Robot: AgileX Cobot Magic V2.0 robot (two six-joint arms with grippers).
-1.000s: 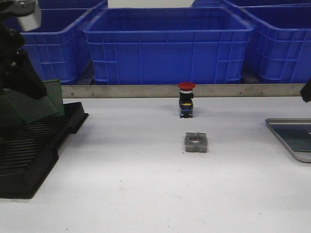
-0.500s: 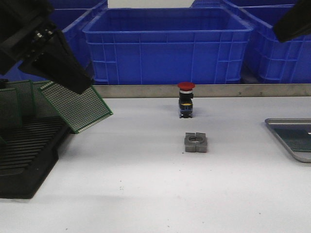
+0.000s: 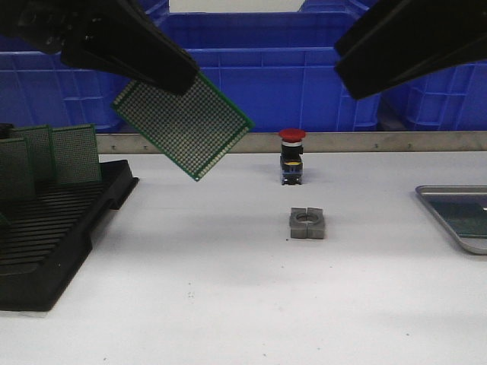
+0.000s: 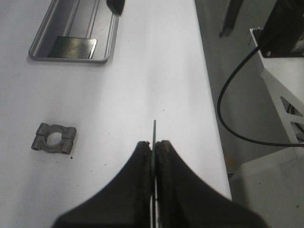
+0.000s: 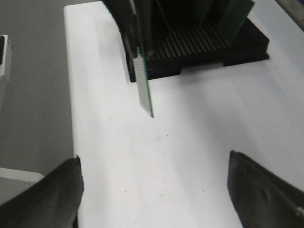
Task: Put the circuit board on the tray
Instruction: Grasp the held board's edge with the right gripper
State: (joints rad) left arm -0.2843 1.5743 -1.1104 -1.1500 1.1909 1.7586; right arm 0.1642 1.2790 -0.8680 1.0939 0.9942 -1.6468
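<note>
Green board: circuit board [image 3: 183, 125], perforated, tilted, held in the air at about 10 o'clock from the metal clamp block [image 3: 307, 223]; clear of the table [image 3: 228, 304].
Left gripper [image 4: 154, 148]: clamped narrow on the board's top edge; in the left wrist view the board shows edge-on between the fingers.
Right gripper [image 5: 156, 190]: fingers spread wide, holding nothing, high at 2 o'clock in the front view.
Tray [image 3: 440, 199]: grey metal, raised rim, at 3 o'clock by the table's right edge, well apart from the held board; one dark green board [image 4: 73, 47] lies flat inside it.
Rack [image 3: 46, 243]: black, slotted, at 9 o'clock; several green boards [image 3: 74, 153] stand upright in its slots.
Push button [image 3: 291, 156]: red cap, black body, at 12 o'clock from the clamp block.
Crates [image 3: 262, 72]: blue plastic, along the back; contents cannot be seen.
Writing: none legible on any item.
</note>
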